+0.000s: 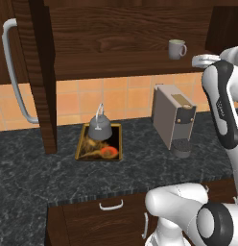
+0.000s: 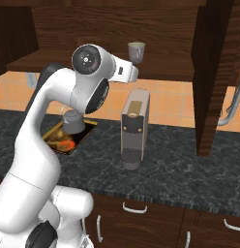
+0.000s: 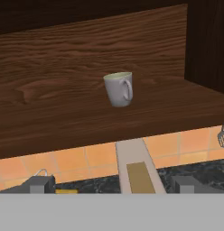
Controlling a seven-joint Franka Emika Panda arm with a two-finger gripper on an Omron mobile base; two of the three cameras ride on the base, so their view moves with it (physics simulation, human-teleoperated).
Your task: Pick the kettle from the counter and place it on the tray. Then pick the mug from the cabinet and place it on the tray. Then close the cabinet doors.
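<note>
One kettle (image 1: 99, 127) sits on one tray (image 1: 81, 148); one mug (image 3: 118, 89) shelved; claw (image 3: 111, 185) spread, empty.

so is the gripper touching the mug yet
Apart. In the hand view the mug stands alone on the cabinet shelf, with bare wood between it and the gripper fingertips at the bottom edge.
</note>
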